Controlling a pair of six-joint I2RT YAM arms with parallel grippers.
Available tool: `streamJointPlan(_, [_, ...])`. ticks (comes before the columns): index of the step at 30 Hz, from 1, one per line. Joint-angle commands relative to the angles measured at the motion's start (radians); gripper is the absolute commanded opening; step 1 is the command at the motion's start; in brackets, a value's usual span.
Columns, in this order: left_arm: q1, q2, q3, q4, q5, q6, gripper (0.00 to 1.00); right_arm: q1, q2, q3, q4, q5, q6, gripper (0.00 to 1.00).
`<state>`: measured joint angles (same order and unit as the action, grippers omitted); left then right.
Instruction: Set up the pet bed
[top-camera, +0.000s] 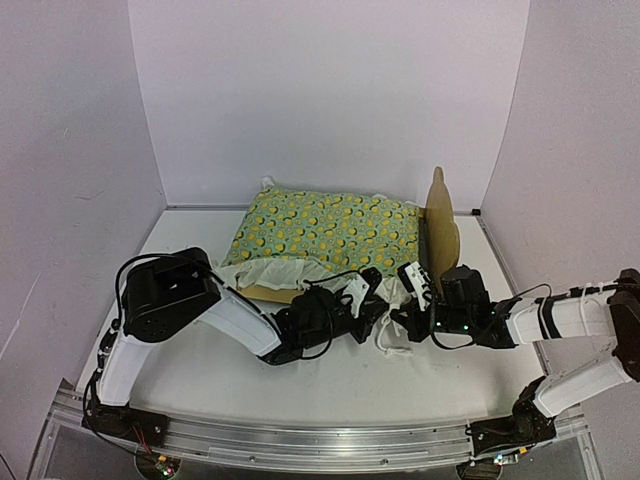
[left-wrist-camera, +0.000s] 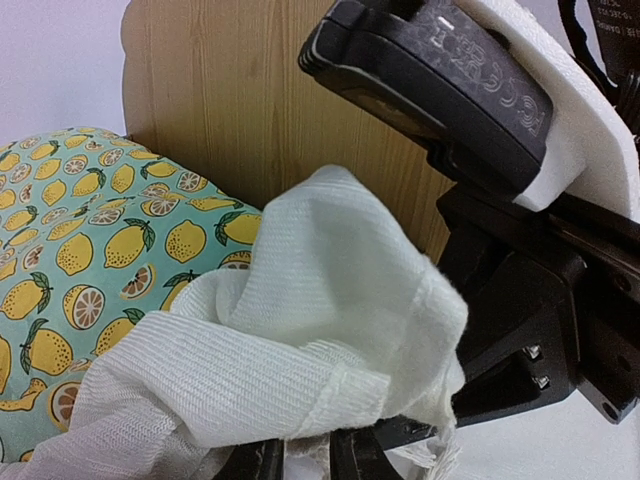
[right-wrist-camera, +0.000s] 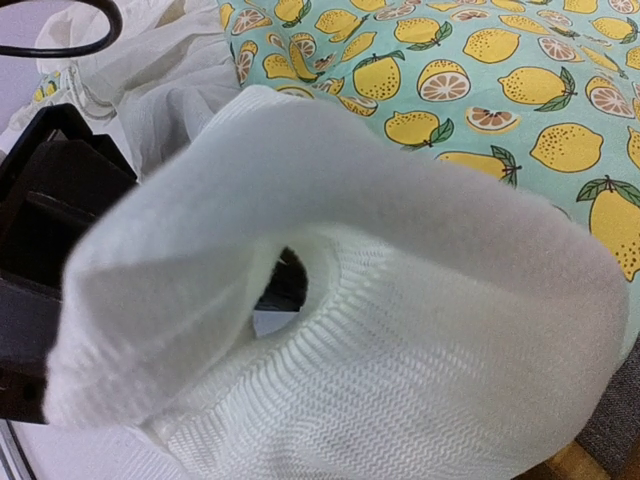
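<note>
Top view: the pet bed (top-camera: 442, 235) sits on the table (top-camera: 300, 390) a little toward 12 o'clock from centre. Its long axis runs from 9 to 3 o'clock, and the bear-ear headboard (left-wrist-camera: 220, 100) stands upright at the 3 o'clock end. A lemon-print quilt (top-camera: 325, 228) covers nearly the whole frame, and only a strip of light plywood rail shows along the 6 o'clock side. The quilt's white ruffle (left-wrist-camera: 330, 300) spills over that near edge. Both arms converge at the bed's 5 o'clock corner. The left gripper (top-camera: 368, 298) reaches in from 8 o'clock, the right gripper (top-camera: 418, 283) from 4 o'clock, and the two are just beside each other. In the left wrist view the ruffle is bunched up and draped over the left fingers, with the headboard behind it and the right gripper's black body close at 2 o'clock. We cannot tell whether the left jaws are released or pinching cloth, because the fabric hides their tips. The right jaws are clenched. In the right wrist view a curled fold of ruffle fills the frame and hides the fingertips, so we cannot confirm that cloth is caught between them. A small loop of white fabric lies on the table at 6 o'clock of the right gripper.
</note>
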<state>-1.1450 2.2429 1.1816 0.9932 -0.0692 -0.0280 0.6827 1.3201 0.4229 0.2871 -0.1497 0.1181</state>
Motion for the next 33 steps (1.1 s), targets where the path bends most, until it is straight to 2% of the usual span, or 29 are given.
streamJointPlan(1, [0.001, -0.005, 0.054, 0.037, -0.009, 0.017, 0.17, -0.005, -0.027, 0.033, 0.019, -0.011, -0.014, 0.0])
streamJointPlan(6, [0.003, -0.015, 0.028, 0.033, 0.053, 0.061, 0.18, -0.005, -0.03, 0.039, 0.018, -0.011, -0.017, 0.0])
streamJointPlan(9, [0.016, -0.035, -0.006, 0.029, 0.153, 0.068, 0.19, -0.004, -0.035, 0.043, 0.014, -0.017, -0.022, 0.0])
streamJointPlan(15, [0.045, -0.08, -0.077, 0.0, 0.28, 0.199, 0.42, -0.005, -0.044, 0.038, -0.002, -0.04, -0.038, 0.0])
streamJointPlan(18, [0.054, -0.094, -0.072, -0.051, 0.295, 0.289, 0.46, -0.005, -0.041, 0.041, -0.004, -0.052, -0.038, 0.0])
streamJointPlan(24, [0.069, -0.101, -0.02, -0.135, 0.32, 0.401, 0.42, -0.004, -0.034, 0.049, -0.009, -0.073, -0.045, 0.0])
streamJointPlan(27, [0.075, -0.106, -0.005, -0.152, 0.3, 0.45, 0.32, -0.005, -0.039, 0.051, -0.015, -0.075, -0.05, 0.0])
streamJointPlan(33, [0.079, -0.087, 0.049, -0.186, 0.288, 0.486, 0.22, -0.005, -0.038, 0.052, -0.017, -0.071, -0.054, 0.0])
